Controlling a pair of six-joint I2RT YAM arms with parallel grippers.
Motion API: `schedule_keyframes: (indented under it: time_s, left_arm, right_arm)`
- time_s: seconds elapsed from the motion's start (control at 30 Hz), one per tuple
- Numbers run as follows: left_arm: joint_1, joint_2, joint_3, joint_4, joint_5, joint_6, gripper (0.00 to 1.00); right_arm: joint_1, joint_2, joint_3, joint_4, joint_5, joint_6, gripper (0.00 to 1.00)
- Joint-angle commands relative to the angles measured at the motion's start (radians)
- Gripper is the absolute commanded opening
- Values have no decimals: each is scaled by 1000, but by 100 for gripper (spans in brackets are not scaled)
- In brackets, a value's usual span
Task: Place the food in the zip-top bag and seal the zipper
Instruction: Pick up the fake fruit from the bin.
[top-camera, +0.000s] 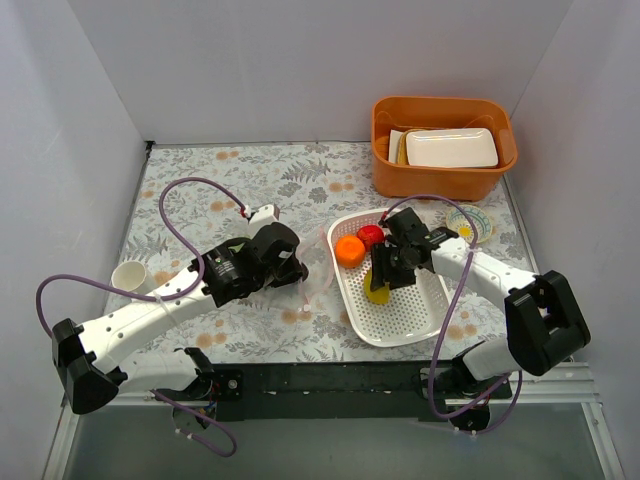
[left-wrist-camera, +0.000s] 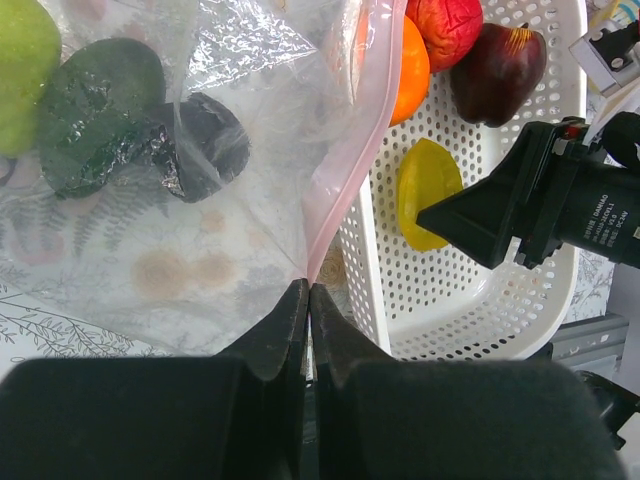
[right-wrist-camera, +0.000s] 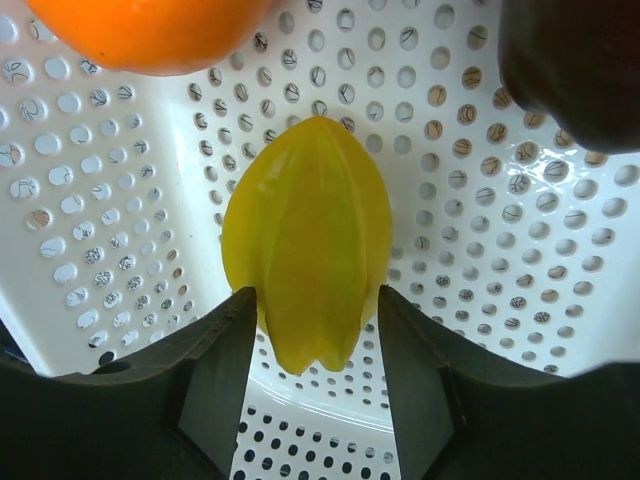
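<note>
My left tool (left-wrist-camera: 308, 300) clamped shut on zipper (left-wrist-camera: 350, 170) of zip-top bag (left-wrist-camera: 200, 220), avocado (left-wrist-camera: 100, 110) already inside. Right tool (right-wrist-camera: 318, 297) half open, fingers (right-wrist-camera: 215, 380) touching both sides of yellow-green fruit (right-wrist-camera: 305, 230) in white basket (right-wrist-camera: 120, 250); orange (right-wrist-camera: 150, 30), plum (right-wrist-camera: 580, 70) crowd near. Orange bin (top-camera: 440, 182) behind on tabletop (top-camera: 250, 180).

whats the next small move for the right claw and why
Probably squeeze the right claw shut on the yellow-green fruit: its fingers flank it in the basket, though firm contact is unclear. The left claw is shut on the zipper, holding the bag beside the basket.
</note>
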Motion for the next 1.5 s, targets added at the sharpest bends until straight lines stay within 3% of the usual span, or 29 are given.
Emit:
schedule_keyframes:
  time_s: [0.0,0.5,0.53,0.63,0.9,1.2,1.47]
  left_arm:
    - [5,3,4,6,4,16,0]
    - [5,-17,-3,-5,1,6,0]
    - [5,-15,-3,-5,1,6,0]
    - [5,-11,-3,-6,1,7,0]
    - [5,-18,-10,-6,3,6,0]
    - [5,-20,-12,-6,0,7,0]
    - [6,-20,-10,-2,6,7,0]
  right_arm:
    - [2,-1,59,-23,20,-7,62]
    - [6,80,88,5,8,-24,78]
    - [9,80,83,6,10,-19,94]
    - [9,80,70,17,10,-16,98]
    - [14,106,63,35,17,-7,98]
    - [31,132,73,14,46,1,88]
    - [32,126,82,9,57,7,67]
